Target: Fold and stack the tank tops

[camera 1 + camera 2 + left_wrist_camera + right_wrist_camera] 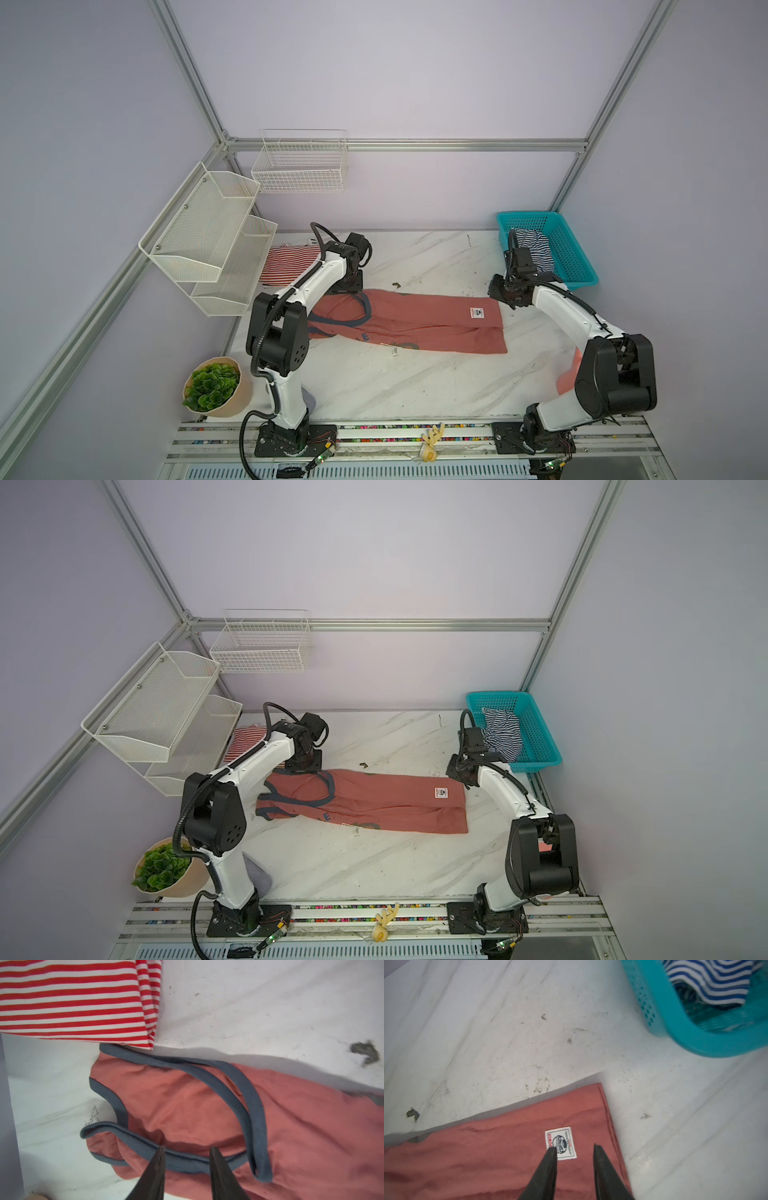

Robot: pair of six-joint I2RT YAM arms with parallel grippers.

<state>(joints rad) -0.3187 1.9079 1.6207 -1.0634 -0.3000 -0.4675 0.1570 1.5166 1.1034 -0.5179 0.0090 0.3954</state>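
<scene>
While the desk [415, 382] carries the salmon-red tank top [415, 324] half-folded across its middle, layers uneven and a grey strap [239, 1088] loose on top, you risk a skewed fold if a pinch catches one layer only. The red-and-white striped tank top [286, 262] lies folded at back left; the teal basket [528, 215] holds the crumpled navy-and-white striped tank top [534, 245]. Both arms reach forward, the left gripper [188, 1151] above the strap end, the right gripper [574, 1147] above the hem badge [564, 1138], jaws apart, empty.

Left hand [187, 1148], right hand [574, 1146]: jaws parted, empty; arms extended forward, apparently hovering.
</scene>
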